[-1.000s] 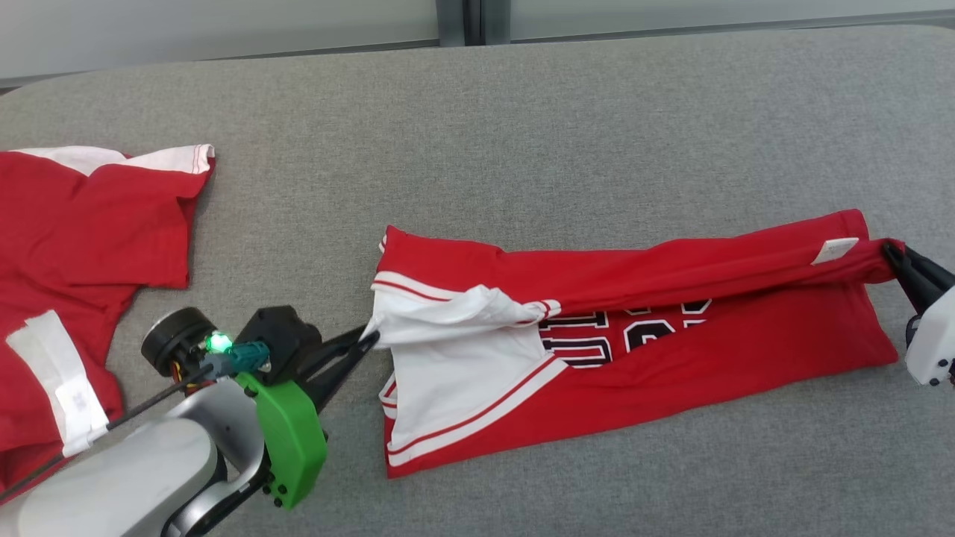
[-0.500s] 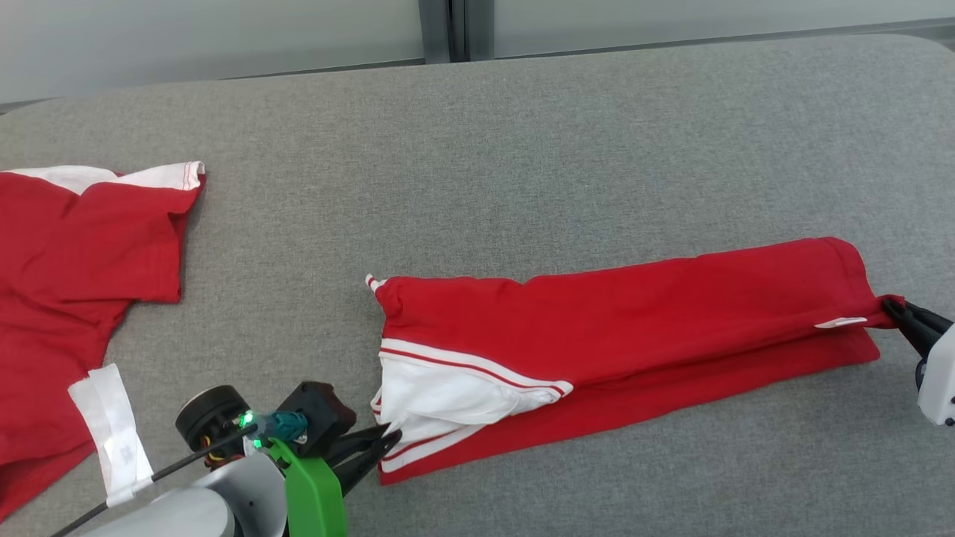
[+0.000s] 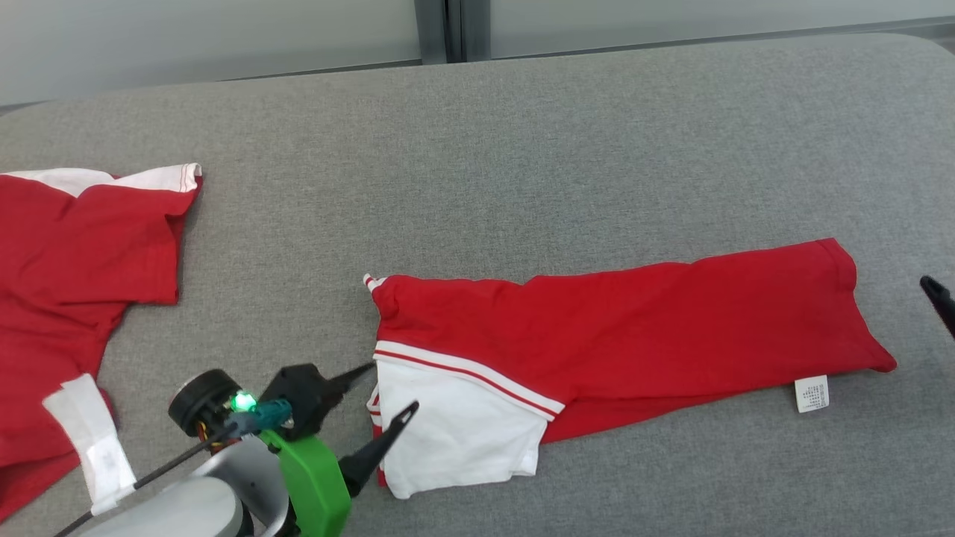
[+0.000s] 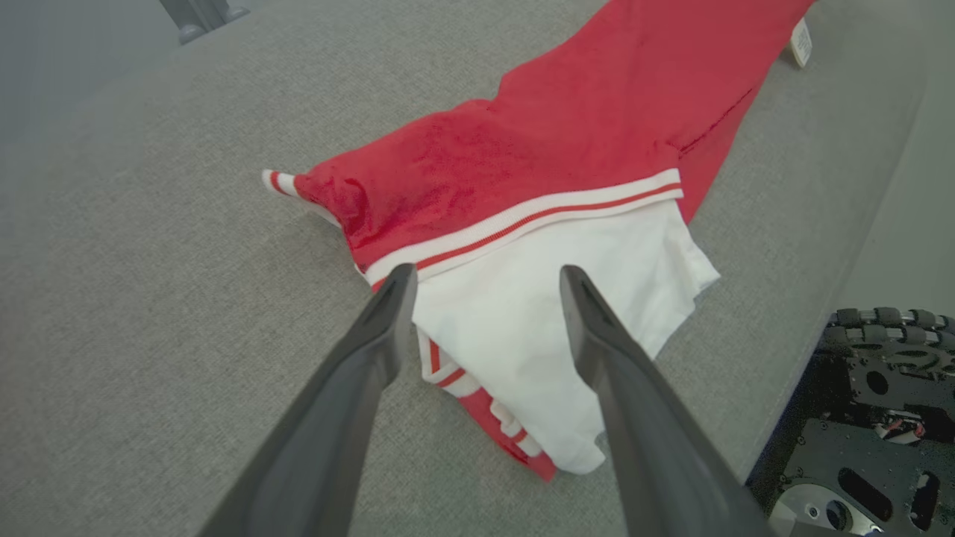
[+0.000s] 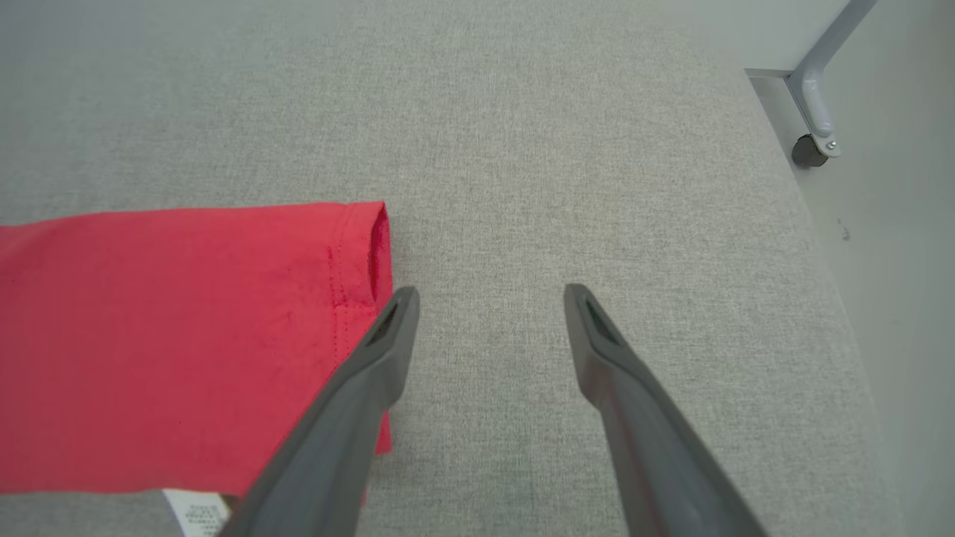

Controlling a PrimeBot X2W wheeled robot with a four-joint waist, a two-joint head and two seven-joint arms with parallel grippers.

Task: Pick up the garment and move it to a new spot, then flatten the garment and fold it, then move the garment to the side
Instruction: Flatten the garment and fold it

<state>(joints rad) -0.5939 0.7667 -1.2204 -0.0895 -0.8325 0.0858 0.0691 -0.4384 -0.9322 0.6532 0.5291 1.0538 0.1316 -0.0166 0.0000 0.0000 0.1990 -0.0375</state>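
The red garment (image 3: 619,328) is lying folded lengthwise into a long band across the middle of the grey padded table (image 3: 522,134). Its white sleeve (image 3: 455,429) is sticking out from under the red layer at the near left end, and a care label (image 3: 812,393) is poking out at the near right corner.

The fold is looking uneven: the lower layer is showing along the near edge, and the far left corner is bunching into a small peak. If the next fold is made from here, that offset is likely to carry over. The loose sleeve may also drag or flip out when the band is lifted, and a pinch that takes just the top layer would be pulling the fold open.

The left gripper (image 4: 486,272) is hovering at the sleeve end with its fingers spread wide, holding nothing, and the white cloth is lying just beyond and below the tips. The right gripper (image 5: 490,292) is likewise standing open and empty just off the hemmed right end, with one finger beside the hem. Another red garment (image 3: 82,246) is lying well apart at the left of the table.
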